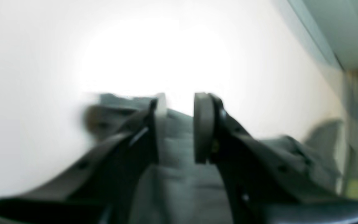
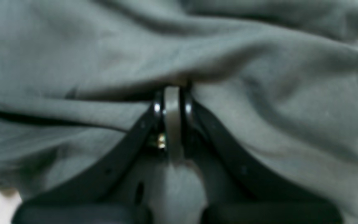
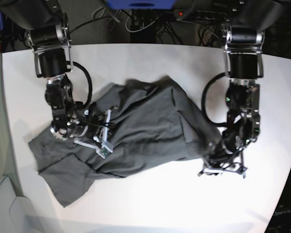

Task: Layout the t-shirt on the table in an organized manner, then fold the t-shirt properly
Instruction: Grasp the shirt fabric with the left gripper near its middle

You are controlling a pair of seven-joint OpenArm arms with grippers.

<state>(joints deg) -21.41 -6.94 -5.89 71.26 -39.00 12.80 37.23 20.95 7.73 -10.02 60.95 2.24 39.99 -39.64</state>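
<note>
Filling the lower middle of the left wrist view, the left gripper (image 1: 179,124) has its fingers parted with grey t-shirt (image 1: 179,161) cloth between them, over the white tabletop (image 1: 42,62); whether they pinch it I cannot tell. In the right wrist view, the right gripper (image 2: 172,102) is clenched on a shirt fold. In the base view, the shirt lies crumpled at frame centre.

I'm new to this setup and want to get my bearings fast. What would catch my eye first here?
The crumpled dark t-shirt sprawls across the middle of the white table, far from flat. The right claw is clamped shut on a fold of the cloth, on the overhead view's left. Opposite, the left claw has its jaws apart at the shirt's edge.
</note>
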